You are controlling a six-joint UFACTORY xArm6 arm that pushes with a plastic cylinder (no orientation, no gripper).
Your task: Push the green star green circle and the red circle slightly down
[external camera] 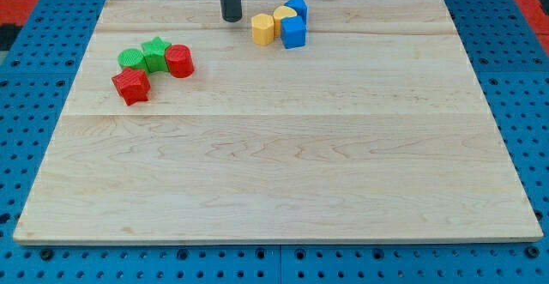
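While rod hangs at view's top: my tip [232,18] sits on the board [283,172], near top edge, a bit left of centre.
Tool state: plain rod, no jaws, so nothing to open or clench; holds nothing, touches no block.
Nearest blocks to tip: yellow/blue cluster just to view's right; small gap to yellow hexagon-ish block [262,28], no contact.
Rest of that cluster: second yellow block [284,15] (shape unclear), blue cube [293,33], another blue block [297,8] behind it; all bunched, touching or nearly so.
Task grp location: upper-left part of board, well apart from tip, down and to view's left of it.
Task grp layout: green circle [132,58] leftmost, green star [156,53] in middle, red circle [179,61] on right; the three sit in a row, touching side by side.
Long axis of row: roughly left-right, about parallel to board's top edge.
Orientation of pieces: circles are upright short cylinders, flat face up; star flat face up, which way its points aim can't tell.
Extra block: red star [131,87] just below green circle, touching or nearly touching it.
Surround: blue pegboard [34,78] around board.
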